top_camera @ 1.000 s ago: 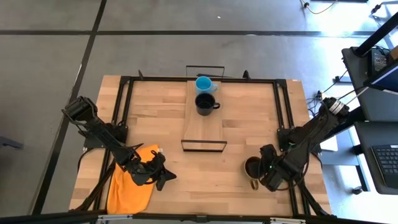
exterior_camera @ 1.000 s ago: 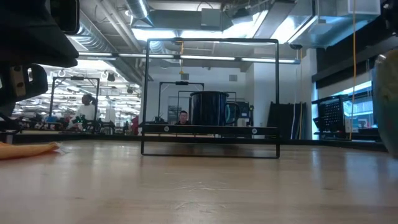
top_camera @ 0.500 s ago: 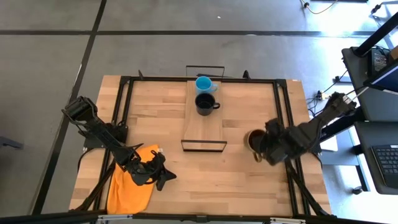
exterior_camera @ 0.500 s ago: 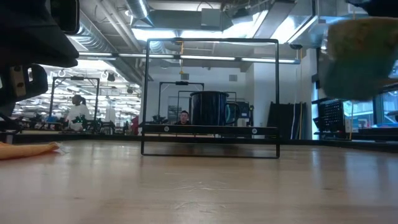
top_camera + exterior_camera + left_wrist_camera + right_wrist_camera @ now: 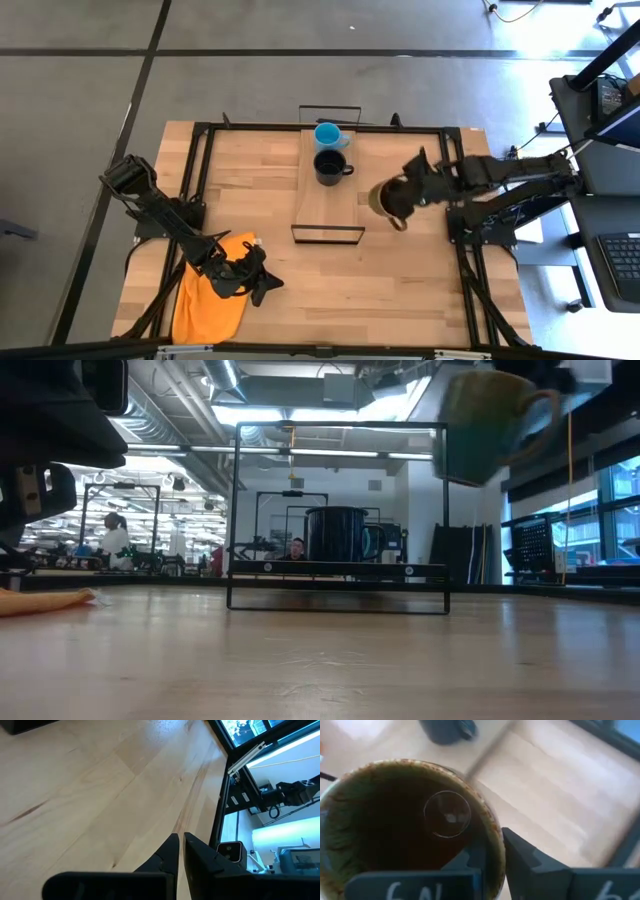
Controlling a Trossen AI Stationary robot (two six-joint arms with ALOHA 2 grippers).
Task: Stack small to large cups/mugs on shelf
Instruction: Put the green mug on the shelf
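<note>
The olive-yellow mug (image 5: 386, 198) with its dark brown inside hangs in the air just right of the shelf (image 5: 327, 208); in the low view the mug (image 5: 485, 422) shows high up and tilted. My right gripper (image 5: 408, 192) is shut on it. The small light-blue cup (image 5: 327, 135) and the black cup (image 5: 330, 167) stand on their bases on the shelf's far half. In the low view the black cup (image 5: 335, 533) stands on the shelf (image 5: 338, 569). My left gripper (image 5: 262, 285) waits, shut, by the table's near left, beside an orange cloth. My right gripper (image 5: 496, 851) pinches the olive-yellow mug's wall at its rim (image 5: 492, 827), one finger inside the mug and one outside. The fingers come from the table's right side. The mug is lifted clear of the table and tilted, its handle (image 5: 541, 418) free.
An orange cloth (image 5: 208, 290) lies at the table's near left under my left arm. Black wire frames (image 5: 338, 515) stand at the shelf's ends. The black table frame (image 5: 458, 180) runs along both sides. Bare wood (image 5: 330, 290) lies between the shelf and the near edge.
My right gripper has carried the olive-yellow mug from the table's near right corner up and toward the far left, to just right of the shelf. The mug, first low by the table, is now lifted high and tilted. My left arm has kept still.
</note>
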